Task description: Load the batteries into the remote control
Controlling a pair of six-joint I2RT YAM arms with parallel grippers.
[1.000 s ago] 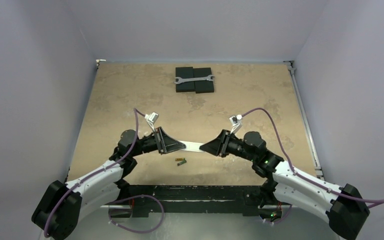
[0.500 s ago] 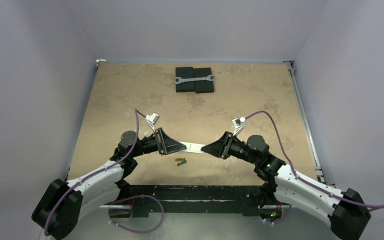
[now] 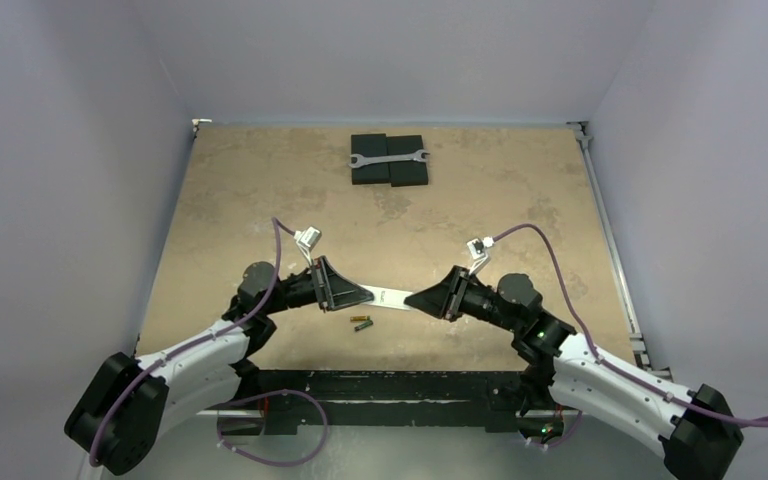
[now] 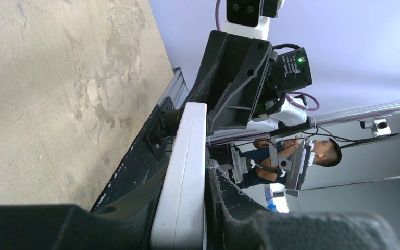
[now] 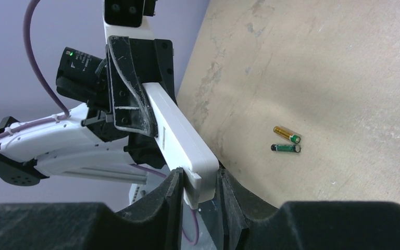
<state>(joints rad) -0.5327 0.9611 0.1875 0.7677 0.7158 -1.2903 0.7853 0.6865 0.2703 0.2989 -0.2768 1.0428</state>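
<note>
The remote control hangs above the table, by its near edge. The left gripper pinches one end, the right gripper the other. It looks light, hard and slippery; squeeze its long sides. The batteries lie just below.

Looking down on the table from behind; both wrists close-up, facing across the shared remote control.

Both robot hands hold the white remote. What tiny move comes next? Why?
Probably the right gripper pulls the small white end piece it pinches off the slim white remote control, which the left gripper clamps: the gold and dark green batteries lie unloaded on the tan table.
</note>
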